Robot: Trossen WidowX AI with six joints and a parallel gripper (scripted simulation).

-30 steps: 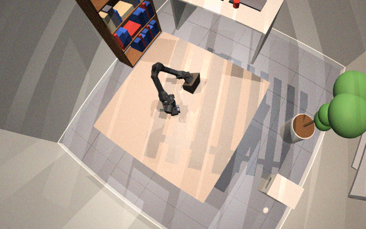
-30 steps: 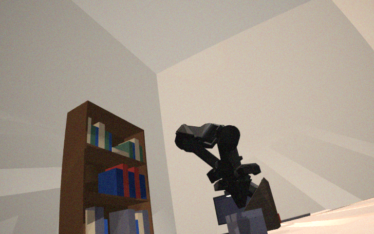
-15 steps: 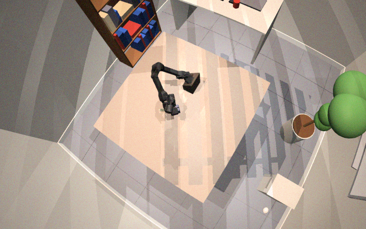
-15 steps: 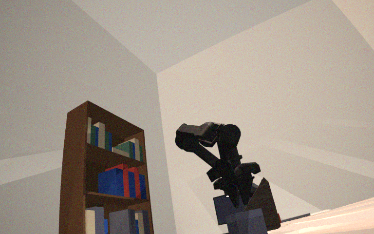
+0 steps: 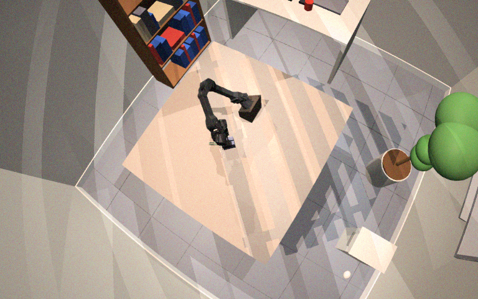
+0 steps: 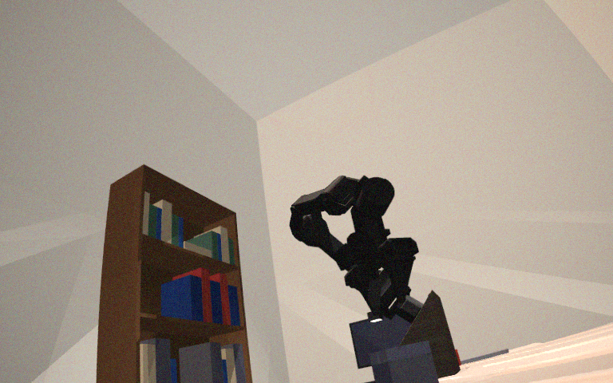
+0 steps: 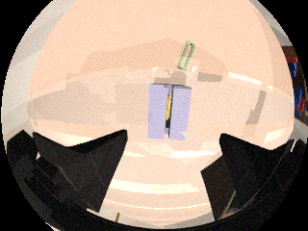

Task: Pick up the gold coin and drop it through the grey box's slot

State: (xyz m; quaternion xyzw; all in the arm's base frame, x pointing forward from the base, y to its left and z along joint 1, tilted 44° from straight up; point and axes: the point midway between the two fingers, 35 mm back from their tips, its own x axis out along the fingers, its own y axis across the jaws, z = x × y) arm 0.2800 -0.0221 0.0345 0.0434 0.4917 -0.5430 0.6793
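Gripper point(image 7: 169, 173) released, jaws spread wide at lower left and lower right of wrist frame, holding nothing. Directly beyond, frame centre: box point(image 7: 169, 112), coin point(image 7: 168, 111) as thin gold sliver in slot between lid halves, seemingly part-way in. Holder point(image 7: 187, 56) upper centre, vacant. Best practice: stay put above slot, no sideways drift, lift straight only once coin clears lid.

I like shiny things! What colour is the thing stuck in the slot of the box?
Gold-yellow: the coin, seen best in the wrist view.
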